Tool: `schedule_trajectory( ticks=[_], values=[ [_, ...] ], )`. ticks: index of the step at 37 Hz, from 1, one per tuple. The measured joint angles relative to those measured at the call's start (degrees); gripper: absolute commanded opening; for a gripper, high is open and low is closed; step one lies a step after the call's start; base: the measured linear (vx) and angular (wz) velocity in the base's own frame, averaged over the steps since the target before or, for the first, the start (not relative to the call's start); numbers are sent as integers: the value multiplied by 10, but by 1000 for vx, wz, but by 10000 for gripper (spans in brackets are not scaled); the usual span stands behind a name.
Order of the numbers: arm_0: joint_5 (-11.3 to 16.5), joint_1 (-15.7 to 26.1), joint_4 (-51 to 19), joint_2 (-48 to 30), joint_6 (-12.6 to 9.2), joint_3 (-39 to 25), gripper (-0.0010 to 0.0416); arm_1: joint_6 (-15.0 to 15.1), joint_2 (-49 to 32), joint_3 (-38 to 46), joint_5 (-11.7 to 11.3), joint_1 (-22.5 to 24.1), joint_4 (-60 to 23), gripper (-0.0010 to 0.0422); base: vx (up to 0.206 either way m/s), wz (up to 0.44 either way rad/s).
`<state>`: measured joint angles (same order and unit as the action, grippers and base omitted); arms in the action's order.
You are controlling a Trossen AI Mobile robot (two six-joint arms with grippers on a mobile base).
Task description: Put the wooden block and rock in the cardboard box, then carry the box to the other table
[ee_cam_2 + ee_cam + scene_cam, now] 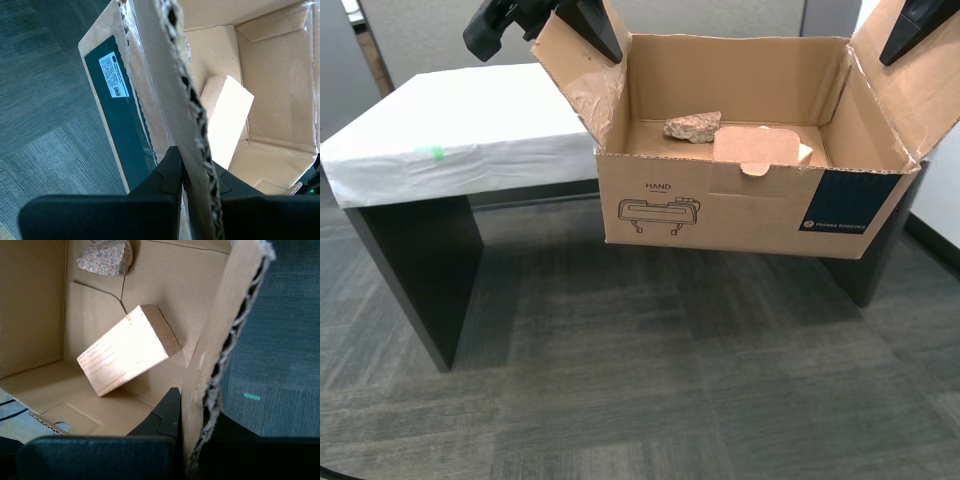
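The cardboard box hangs open-topped above the carpet, held by its two side flaps. My first gripper is shut on the flap at the exterior view's left. My second gripper is shut on the flap at the exterior view's right, beside the dark green label. Inside on the box floor, the rock lies near the back wall. The wooden block lies tilted beside it, mostly hidden in the exterior view behind a folded-in tab, one pale corner showing. The other table, cloth-covered, stands behind the box.
The table's dark side panel stands on grey carpet at the exterior view's left; another dark leg shows behind the box's lower corner at that view's right. A small green mark sits on the cloth's front edge.
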<state>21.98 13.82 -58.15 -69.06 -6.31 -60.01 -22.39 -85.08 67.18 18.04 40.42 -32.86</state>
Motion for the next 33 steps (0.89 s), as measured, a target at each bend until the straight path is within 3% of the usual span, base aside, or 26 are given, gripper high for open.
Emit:
schedule_trajectory(
  ticks=[18, 25, 33],
  values=[
    [1, 0, -1, 0, 0, 0, -1, 11, 0, 0, 1, 0, -24, 0, 128, 50],
    [1, 0, 0, 0, -1, 0, -1, 43, 0, 0, 17, 0, -31, -1, 130, 11],
    [1, 0, 0, 0, -24, 0, -1, 78, 0, 0, 20, 0, -47, 0, 134, -4]
  ],
)
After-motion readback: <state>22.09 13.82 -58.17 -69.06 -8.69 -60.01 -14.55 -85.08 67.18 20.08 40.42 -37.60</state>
